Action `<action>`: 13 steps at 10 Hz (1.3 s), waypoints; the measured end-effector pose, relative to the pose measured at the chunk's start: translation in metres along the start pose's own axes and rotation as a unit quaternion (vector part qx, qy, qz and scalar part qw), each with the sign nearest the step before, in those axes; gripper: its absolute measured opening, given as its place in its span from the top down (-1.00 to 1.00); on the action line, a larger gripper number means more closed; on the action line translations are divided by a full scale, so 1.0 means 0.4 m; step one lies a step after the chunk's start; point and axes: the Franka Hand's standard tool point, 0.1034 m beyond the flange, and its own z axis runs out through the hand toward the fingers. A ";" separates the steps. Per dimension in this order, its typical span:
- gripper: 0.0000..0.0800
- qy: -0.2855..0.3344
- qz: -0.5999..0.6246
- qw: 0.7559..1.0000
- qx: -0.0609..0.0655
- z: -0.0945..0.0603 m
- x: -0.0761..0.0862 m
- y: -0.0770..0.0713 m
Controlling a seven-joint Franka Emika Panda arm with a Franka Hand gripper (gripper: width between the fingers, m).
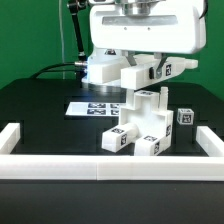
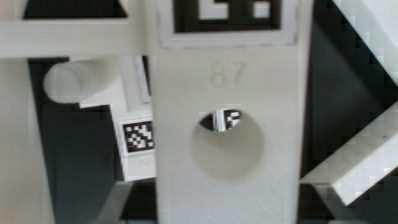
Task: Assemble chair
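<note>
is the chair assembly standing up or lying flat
Standing: the chair rises from the table in stepped blocks, up to the gripper.

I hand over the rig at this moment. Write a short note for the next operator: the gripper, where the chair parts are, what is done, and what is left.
Gripper: above the joined parts. It seems closed on a tagged white part held in the air. The fingers themselves are visible in the exterior view.
Parts: the joined chair structure stands mid-table, behind the front border rail. One small tagged cube sits loose on the exterior view's right of it. The marker board lies behind.
Done: several parts are joined into one standing structure.
Left: probably fitting the held part onto the structure, then the loose cube.
</note>
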 end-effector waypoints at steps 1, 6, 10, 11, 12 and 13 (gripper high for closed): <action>0.27 0.001 -0.010 1.000 0.001 0.001 -0.010 -0.015; 0.27 0.002 -0.047 0.999 0.001 0.012 -0.004 -0.029; 0.27 0.001 -0.050 0.999 -0.002 0.022 -0.030 -0.046; 0.27 0.001 -0.051 0.999 -0.003 0.024 -0.033 -0.048; 0.27 0.000 -0.054 0.999 -0.005 0.029 -0.034 -0.047; 0.27 -0.001 -0.057 0.998 -0.006 0.032 -0.031 -0.043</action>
